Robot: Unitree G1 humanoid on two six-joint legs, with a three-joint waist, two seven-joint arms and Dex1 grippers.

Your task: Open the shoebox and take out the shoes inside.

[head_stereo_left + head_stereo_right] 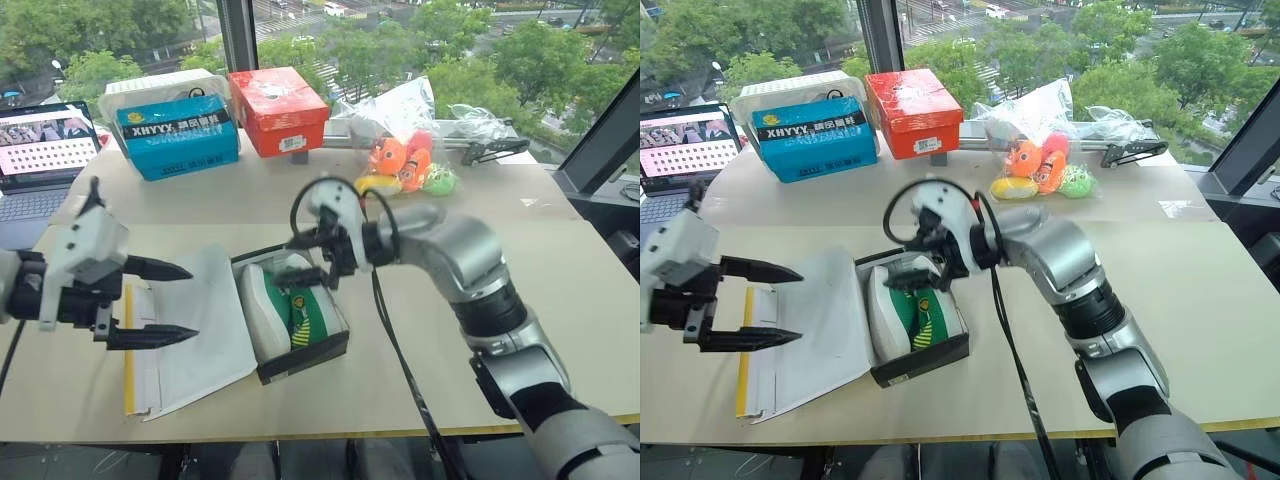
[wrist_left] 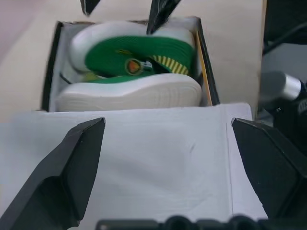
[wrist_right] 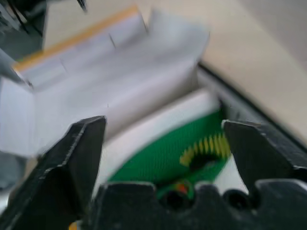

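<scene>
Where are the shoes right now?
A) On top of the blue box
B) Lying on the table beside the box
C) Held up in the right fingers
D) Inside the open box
D: the green shoes lie in the open shoebox, its lid folded flat to one side, and the right gripper hangs over them with fingers spread, holding nothing.

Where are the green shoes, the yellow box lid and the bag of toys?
shoes (image 1: pixel 288 310), left eye view, green side of one shoe.
shoebox lid (image 1: pixel 205 330), left eye view, white inside face.
bag of plush toys (image 1: pixel 410 160), left eye view, orange toy.
</scene>
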